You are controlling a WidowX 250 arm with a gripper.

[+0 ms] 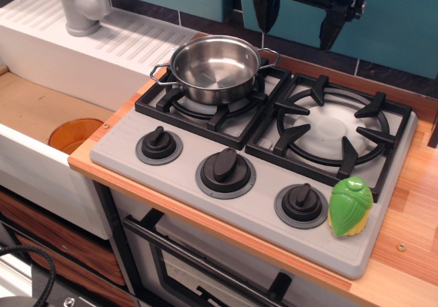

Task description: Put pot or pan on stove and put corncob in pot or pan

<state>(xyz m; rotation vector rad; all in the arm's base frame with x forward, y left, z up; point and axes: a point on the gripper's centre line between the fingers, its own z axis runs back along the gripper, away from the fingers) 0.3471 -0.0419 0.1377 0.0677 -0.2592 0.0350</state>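
The shiny steel pot (214,68) sits empty on the left grate of the grey stove (226,146), its two wire handles pointing left and right. The corncob (350,206), green husk over a yellow base, lies on the stove's front right corner, just right of the right knob (302,204). My gripper (300,21) hangs at the top of the frame, above and behind the stove between the two burners. Its two dark fingers are spread apart and hold nothing.
A white sink basin at the left holds an orange round disc (74,134). A grey faucet (82,6) stands on the ribbed drainboard behind it. The right burner (332,125) is bare. A wooden counter (410,218) borders the stove on the right.
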